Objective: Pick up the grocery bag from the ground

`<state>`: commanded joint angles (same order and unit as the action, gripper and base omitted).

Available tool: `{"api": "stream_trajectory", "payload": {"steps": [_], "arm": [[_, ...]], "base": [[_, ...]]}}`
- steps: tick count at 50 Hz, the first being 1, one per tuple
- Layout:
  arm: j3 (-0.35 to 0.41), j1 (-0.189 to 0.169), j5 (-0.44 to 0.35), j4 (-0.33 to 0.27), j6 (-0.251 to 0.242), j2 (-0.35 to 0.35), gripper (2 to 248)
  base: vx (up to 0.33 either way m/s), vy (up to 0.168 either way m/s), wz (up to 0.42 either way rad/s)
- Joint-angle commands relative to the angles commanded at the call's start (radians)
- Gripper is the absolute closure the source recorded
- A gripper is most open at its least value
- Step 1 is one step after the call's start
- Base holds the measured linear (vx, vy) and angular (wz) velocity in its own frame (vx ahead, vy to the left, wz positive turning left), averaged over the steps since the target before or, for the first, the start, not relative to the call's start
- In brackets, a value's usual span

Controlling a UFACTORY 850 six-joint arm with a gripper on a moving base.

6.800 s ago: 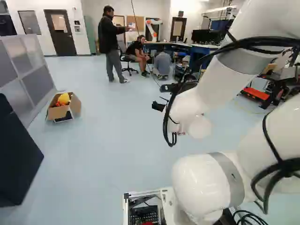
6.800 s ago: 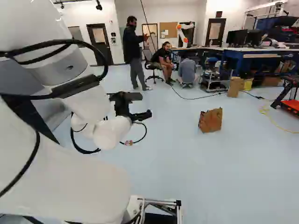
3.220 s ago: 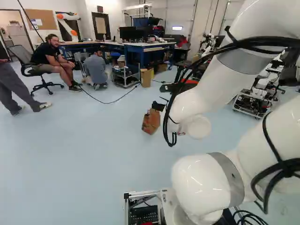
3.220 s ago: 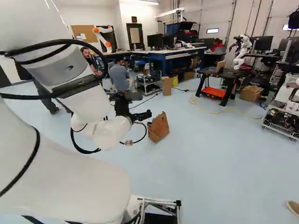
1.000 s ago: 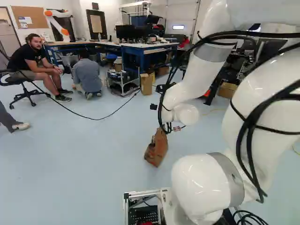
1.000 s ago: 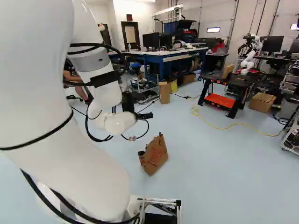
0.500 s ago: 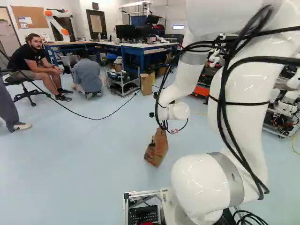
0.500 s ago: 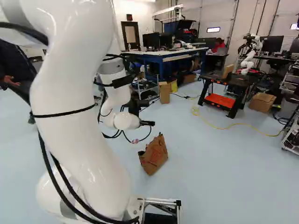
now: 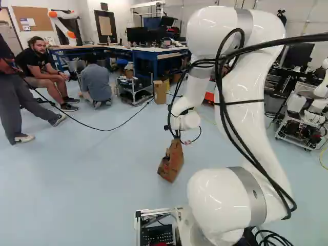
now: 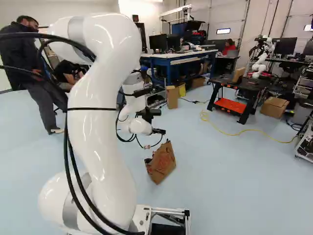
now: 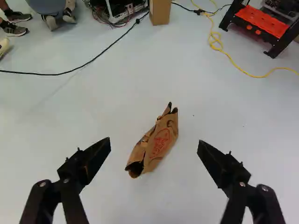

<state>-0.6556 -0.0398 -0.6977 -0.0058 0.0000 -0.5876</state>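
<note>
Because the pincer (image 10: 159,131) points down toward the floor (image 10: 220,181), the crumpled brown paper bag (image 10: 161,163) shows ahead of it, in the gap between its fingers. The bag sits tilted on the floor. The pincer (image 11: 154,141) is wide apart and let go, with nothing in its grasp. Its two black fingers (image 11: 96,158) are both easy to see along the wrist view, but in the base views the white arm (image 9: 246,92) hides part of them. One end of the bag has a dark hole, too dark to see inside. The red print is too small to read. Past the bag, farther ahead of the pincer, a black cable (image 11: 96,58) crosses the floor. Beyond that is a cardboard box (image 11: 160,10) with its top cut off in the wrist view. A yellow cord (image 11: 243,70) curls near a stand with an orange shelf (image 11: 261,21), also cut off, far ahead and to one side.
</note>
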Motion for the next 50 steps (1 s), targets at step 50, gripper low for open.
{"api": "stream_trajectory", "payload": {"steps": [50], "arm": [[-0.471,-0.01,0.095,0.0,0.0,-0.484,3]], "base": [[0.0,0.0,0.0]]}}
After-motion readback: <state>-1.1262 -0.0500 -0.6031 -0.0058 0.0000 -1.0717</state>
